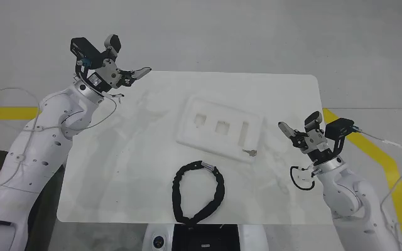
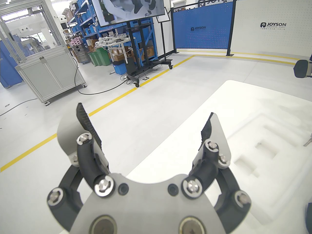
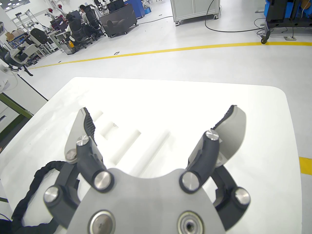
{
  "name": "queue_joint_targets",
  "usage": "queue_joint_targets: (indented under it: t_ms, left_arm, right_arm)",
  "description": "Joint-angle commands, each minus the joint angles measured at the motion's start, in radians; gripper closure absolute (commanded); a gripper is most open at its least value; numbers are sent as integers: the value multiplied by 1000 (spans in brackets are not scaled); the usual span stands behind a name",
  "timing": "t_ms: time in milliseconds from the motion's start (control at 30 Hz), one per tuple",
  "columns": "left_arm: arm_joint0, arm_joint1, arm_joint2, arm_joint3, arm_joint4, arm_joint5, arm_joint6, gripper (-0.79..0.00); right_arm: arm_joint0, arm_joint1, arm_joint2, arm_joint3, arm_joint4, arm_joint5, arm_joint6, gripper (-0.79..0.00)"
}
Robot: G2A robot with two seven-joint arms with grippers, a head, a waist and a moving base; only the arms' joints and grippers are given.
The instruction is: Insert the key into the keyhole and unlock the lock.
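A black fabric-covered chain lock [image 1: 198, 192] lies in a loop at the table's front middle, its metal lock barrel [image 1: 208, 167] at the loop's far side. A small silver key [image 1: 250, 152] rests on the near right corner of the white foam tray [image 1: 188, 128]; it shows too as the key [image 2: 307, 141]. My left gripper [image 1: 139, 73] is held open over the table's far left corner, far from both. My right gripper [image 1: 298, 130] stands open at the right side, a little right of the key. The chain lock [image 3: 31, 186] lies well to the left of that gripper [image 3: 159, 114].
The foam tray [image 3: 126, 147] has three cut-out pockets and lies at the table's middle. A white table [image 1: 113, 188] with rounded corners bears everything. Yellow floor lines [image 1: 16, 113] run past both sides. A black cable loop [image 1: 301, 177] hangs by the right arm.
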Motion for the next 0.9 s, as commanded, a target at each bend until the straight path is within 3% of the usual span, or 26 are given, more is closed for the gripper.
queue_joint_targets:
  t_ms: [0,600,700,867]
  left_arm:
    - [0,0,0,0,0,0,0,-784]
    - [4,0,3,0,6,-4,-10,-785]
    - [8,-1,14,-8,39,-66,-92,-785]
    - [-12,-11,52,-3,70,-273,-155,-785]
  right_arm:
    - [0,0,0,0,0,0,0,-785]
    - [0,0,0,0,0,0,0,-785]
    - [0,0,0,0,0,0,0,-785]
    - [0,0,0,0,0,0,0,-785]
